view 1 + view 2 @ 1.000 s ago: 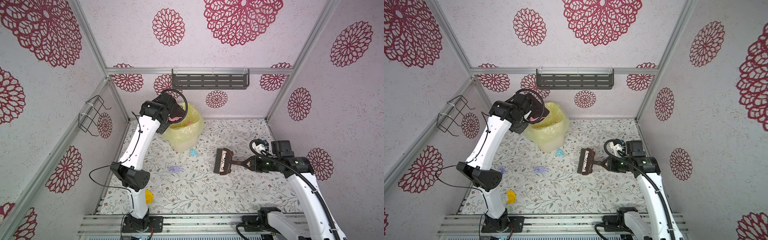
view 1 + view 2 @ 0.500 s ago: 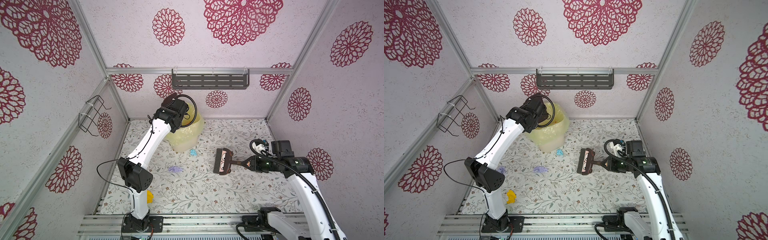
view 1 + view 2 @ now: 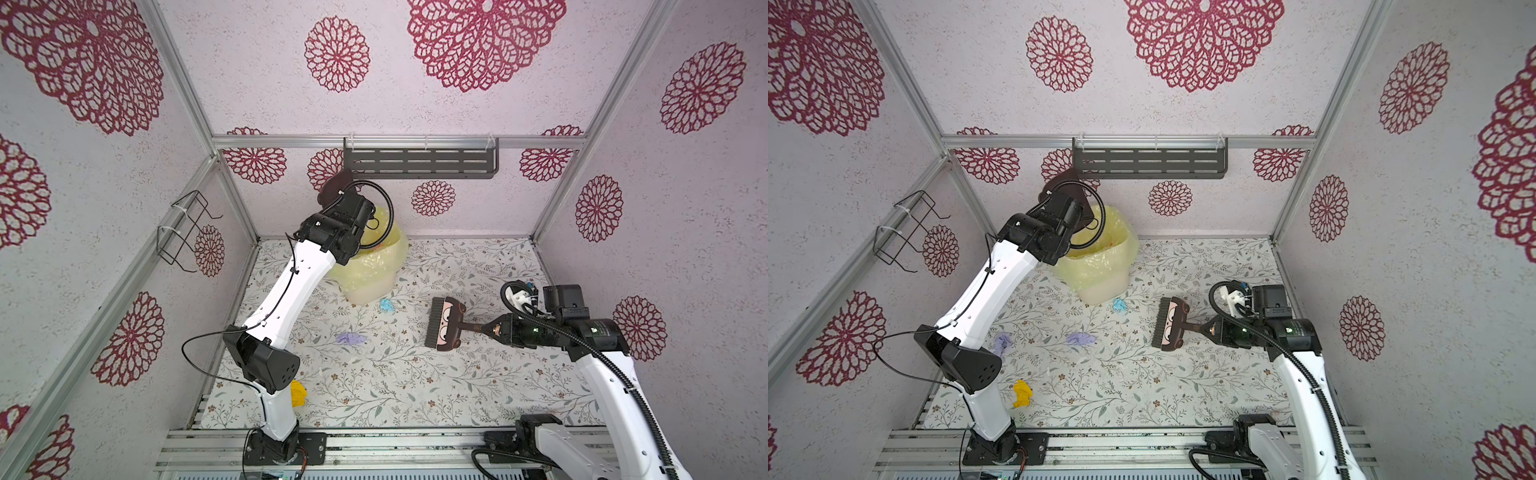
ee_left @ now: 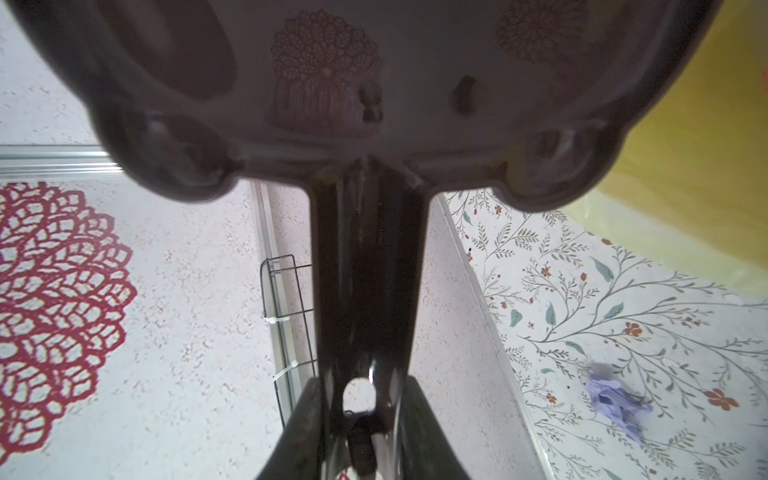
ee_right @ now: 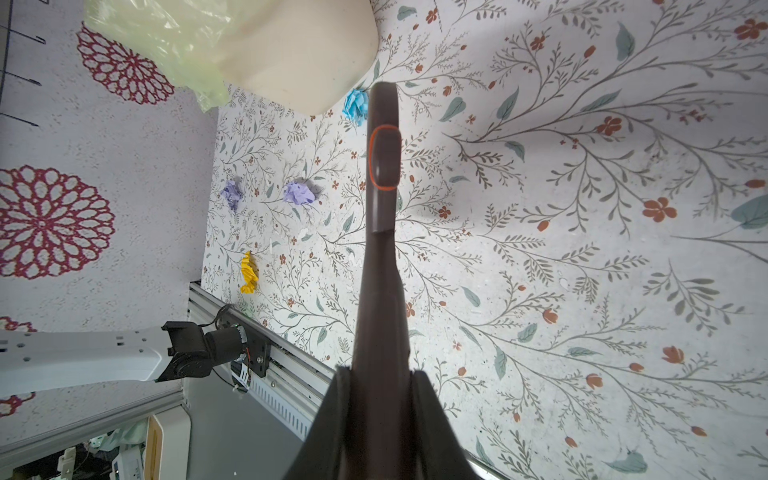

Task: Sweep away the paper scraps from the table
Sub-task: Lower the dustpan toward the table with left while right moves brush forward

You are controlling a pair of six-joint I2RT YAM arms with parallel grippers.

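Tipping the dustpan point(image 3: 334, 189) up with the left arm: a second ago over the left rim of the yellow-bagged bin point(image 3: 376, 270), now up over its far rim, upper centre of both top views, tipped high against the back wall point(image 3: 490, 212). Looks like emptying a load. Pinching the pan's handle in the left gripper point(image 4: 363, 409), jaws closed on either side of it in the left wrist view; no scraps to be seen on the pan face showing there.

No change at centre right: holding the brush point(image 3: 442, 328) just as a second ago, right gripper point(image 5: 376, 382) clamped tight on its handle, bristles facing left.

Not finished with the paper scraps point(image 3: 1080, 338), though. Left lying on the table point(image 3: 478, 386): a light blue scrap point(image 3: 387, 304) just beside the bin's foot, a lilac scrap point(image 3: 351, 338) mid-frame, a second lilac scrap point(image 3: 1003, 341) near the left arm's elbow, a yellow scrap point(image 3: 298, 392) lower left. Next, probably, bringing the pan back down for another pass.
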